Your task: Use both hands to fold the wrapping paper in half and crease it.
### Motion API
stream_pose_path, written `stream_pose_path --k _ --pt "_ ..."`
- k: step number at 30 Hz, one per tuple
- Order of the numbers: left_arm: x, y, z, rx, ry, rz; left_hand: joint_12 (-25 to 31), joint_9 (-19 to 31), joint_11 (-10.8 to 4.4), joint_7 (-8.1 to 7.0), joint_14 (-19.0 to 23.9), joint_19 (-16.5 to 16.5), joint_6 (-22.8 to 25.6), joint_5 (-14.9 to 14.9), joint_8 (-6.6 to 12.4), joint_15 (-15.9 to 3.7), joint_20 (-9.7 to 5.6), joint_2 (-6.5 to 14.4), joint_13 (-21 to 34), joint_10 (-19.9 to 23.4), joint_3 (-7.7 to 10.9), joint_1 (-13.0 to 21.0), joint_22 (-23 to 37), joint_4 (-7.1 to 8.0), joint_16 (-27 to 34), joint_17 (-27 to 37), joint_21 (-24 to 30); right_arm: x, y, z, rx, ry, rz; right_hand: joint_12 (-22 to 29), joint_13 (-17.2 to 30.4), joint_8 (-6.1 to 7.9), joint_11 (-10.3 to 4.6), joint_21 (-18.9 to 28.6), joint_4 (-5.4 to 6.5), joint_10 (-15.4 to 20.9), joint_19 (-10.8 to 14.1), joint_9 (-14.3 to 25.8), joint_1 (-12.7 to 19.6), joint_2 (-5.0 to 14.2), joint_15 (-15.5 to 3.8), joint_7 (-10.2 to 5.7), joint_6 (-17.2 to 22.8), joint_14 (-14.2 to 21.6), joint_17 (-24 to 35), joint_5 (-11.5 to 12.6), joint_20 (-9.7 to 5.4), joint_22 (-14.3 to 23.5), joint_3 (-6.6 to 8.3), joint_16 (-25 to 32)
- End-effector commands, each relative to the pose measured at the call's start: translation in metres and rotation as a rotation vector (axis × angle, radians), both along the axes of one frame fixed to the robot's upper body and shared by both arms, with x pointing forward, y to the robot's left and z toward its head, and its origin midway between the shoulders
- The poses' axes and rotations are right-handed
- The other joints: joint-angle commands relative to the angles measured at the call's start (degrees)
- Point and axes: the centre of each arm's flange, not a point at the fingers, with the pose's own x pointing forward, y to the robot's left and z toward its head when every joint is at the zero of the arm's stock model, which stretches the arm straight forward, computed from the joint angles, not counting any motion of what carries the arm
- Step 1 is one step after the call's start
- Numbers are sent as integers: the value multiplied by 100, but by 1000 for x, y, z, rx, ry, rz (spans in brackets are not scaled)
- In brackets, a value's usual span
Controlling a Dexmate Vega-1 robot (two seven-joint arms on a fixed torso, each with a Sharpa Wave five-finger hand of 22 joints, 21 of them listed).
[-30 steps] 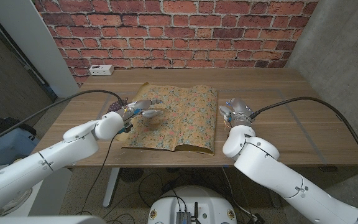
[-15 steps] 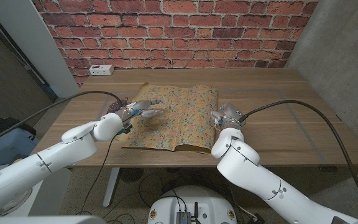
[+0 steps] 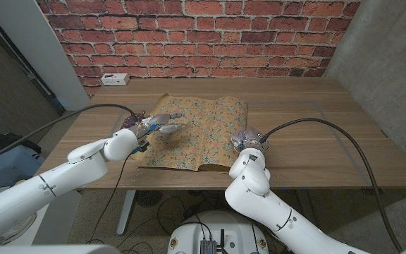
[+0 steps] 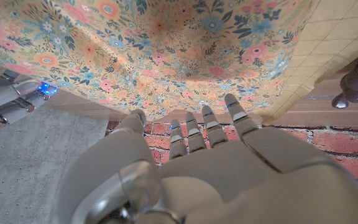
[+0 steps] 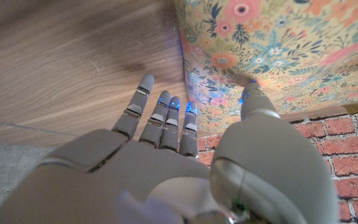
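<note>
Wooden table (image 3: 330, 141) under a red brick wall (image 3: 203, 35), a white power strip (image 3: 114, 79) at its far left corner. The floral paper (image 3: 196, 130) lies mid-table, near edge lifted in a hump. The left hand (image 3: 157, 124) hovers over the paper's left part, fingers spread, grasping nothing. The right hand (image 3: 249, 139) is at the paper's right edge, fingers extended, mostly hidden behind its own arm; it is not pinching the paper.

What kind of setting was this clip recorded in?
Probably an indoor lab or workshop corner: a wooden table against a red brick wall, a power strip on it, and cables on the floor beneath.
</note>
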Motion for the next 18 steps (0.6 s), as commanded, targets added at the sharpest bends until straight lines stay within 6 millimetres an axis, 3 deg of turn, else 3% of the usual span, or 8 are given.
stream_pose_path --k 1,3,7,10,14,15,16,18 --pt "0 6 -4 -15 4 -7 -21 13 13 0 42 18 64 -25 -20 13 41 -6 23 62 9 -68 9 56 -17 21 0 -9 -3 24 -152 -62 -185 0 52 11 -7 -154 23 -180 -251 13 -20 -106 -5 10 -213 -193 37 107 57 12 -110 -58" --pt "0 6 -4 -16 5 -9 -29 13 5 2 45 18 57 -25 -27 19 40 -13 23 57 -1 -91 9 65 -20 21 -3 -9 -2 24 -163 -66 -203 4 66 -1 -6 -209 31 -249 -332 14 -29 -114 -1 30 -325 -248 46 139 82 11 -136 -66" --pt "0 7 -5 -20 6 -14 -39 12 31 -3 41 15 52 -25 -39 16 43 -27 24 59 -18 -134 9 84 -28 22 -10 -9 4 25 -201 -76 -250 16 139 -21 -38 -303 5 -621 -336 17 66 -116 -296 19 -880 63 195 289 17 23 -207 166" --pt "1 7 -4 -24 3 -16 -46 12 29 -6 38 13 50 -24 -45 23 49 -35 24 57 -29 -160 9 95 -33 23 -14 -7 6 26 -214 -63 -264 104 214 49 -159 -242 -126 -732 60 17 497 -91 -578 -6 -1166 613 521 479 -166 47 -220 647" --pt "1 9 -4 -29 2 -15 -58 12 30 -10 37 12 37 -23 -56 28 53 -43 25 50 -43 -199 10 114 -38 24 -20 -3 5 29 -198 -9 -204 133 277 65 -188 -76 -137 -829 660 18 864 -119 -771 52 -1380 1226 992 603 -307 72 -333 1307" --pt "1 9 -5 -31 3 -15 -61 12 30 -11 34 12 37 -22 -57 29 52 -44 25 46 -46 -206 10 117 -40 24 -21 -2 5 30 -191 5 -186 145 283 71 -142 -60 -118 -815 716 18 868 -131 -766 85 -1387 1321 1056 610 -282 74 -366 1402" --pt "1 10 -5 -34 5 -14 -64 12 30 -11 34 12 34 -22 -60 29 53 -45 25 44 -48 -214 10 121 -40 24 -22 1 4 30 -172 32 -158 173 298 88 -79 -40 51 -804 811 24 615 -169 -650 165 -1392 1236 1191 615 -192 78 -530 1477" --pt "2 10 -5 -35 5 -14 -68 12 22 -13 32 12 33 -21 -62 32 53 -47 25 42 -52 -225 10 126 -43 25 -24 2 5 31 -179 51 -161 165 309 95 -56 -122 130 -933 650 29 444 -278 -444 173 -1412 776 1167 643 -18 76 -669 1230"
